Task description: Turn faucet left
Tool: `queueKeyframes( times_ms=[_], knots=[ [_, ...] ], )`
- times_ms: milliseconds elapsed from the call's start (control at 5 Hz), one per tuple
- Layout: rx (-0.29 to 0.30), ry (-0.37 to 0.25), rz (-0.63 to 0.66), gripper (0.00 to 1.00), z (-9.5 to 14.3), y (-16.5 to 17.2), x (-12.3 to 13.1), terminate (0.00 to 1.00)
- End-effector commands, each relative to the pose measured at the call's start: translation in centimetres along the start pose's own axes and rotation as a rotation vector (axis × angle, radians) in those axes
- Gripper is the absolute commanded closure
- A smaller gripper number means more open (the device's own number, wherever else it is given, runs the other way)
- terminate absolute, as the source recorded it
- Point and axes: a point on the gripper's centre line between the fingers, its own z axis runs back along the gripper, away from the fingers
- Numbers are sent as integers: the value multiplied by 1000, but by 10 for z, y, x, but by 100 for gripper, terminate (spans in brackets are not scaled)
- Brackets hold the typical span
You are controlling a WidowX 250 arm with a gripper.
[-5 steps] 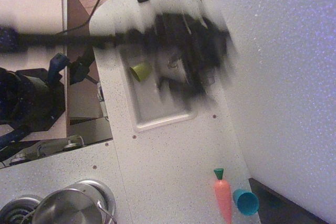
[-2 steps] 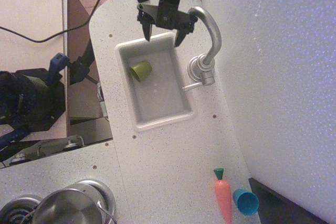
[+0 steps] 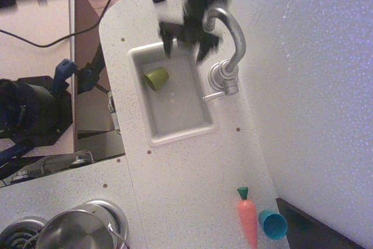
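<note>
Motion blur is seen over the gripper (image 3: pixel 185 44), which hangs above the far end of the sink (image 3: pixel 175 134) — its jaws are spread apart and nothing is held between them. The faucet (image 3: pixel 228 51) is set at the sink's right edge, its arched spout curving toward the far end, just beside the right jaw. A green cup (image 3: pixel 157 77) is lying in the basin. On the desk (image 3: pixel 192 185), a toy carrot (image 3: pixel 247 218) and a blue cup (image 3: pixel 272 224) are placed near the front.
</note>
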Motion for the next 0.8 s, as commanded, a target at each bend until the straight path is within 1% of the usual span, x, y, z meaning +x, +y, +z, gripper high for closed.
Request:
queueKeyframes(
  times_ms=[0,200,400,600],
  knots=[
    [50,146,218,0,26,-2,-39,0],
    [53,152,187,0,33,-4,-30,0],
    [35,141,151,0,23,2,-17,0],
    [11,122,133,0,16,1,-4,0]
  ],
)
